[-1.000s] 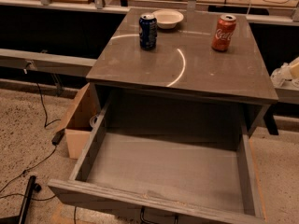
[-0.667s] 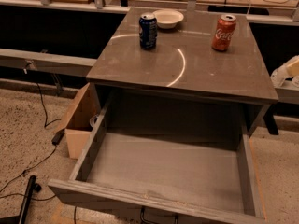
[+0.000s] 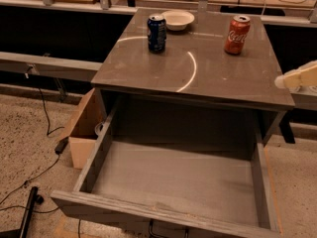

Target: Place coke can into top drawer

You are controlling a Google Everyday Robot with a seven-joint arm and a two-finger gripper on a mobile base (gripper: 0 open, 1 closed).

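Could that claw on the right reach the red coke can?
Probably yes: the claw shows at the right edge, and the coke can stands upright on the cabinet top with nothing between them.

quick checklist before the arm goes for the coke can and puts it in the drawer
1. Top drawer pulled open: ok.
2. Drawer floor bare where it shows: ok.
3. Coke can upright on the cabinet top, back right: ok.
4. Blue can and bowl stand well apart from the coke can: ok.
5. Gripper at the coke can: not ok, it is at the right edge of the view, apart from the can.
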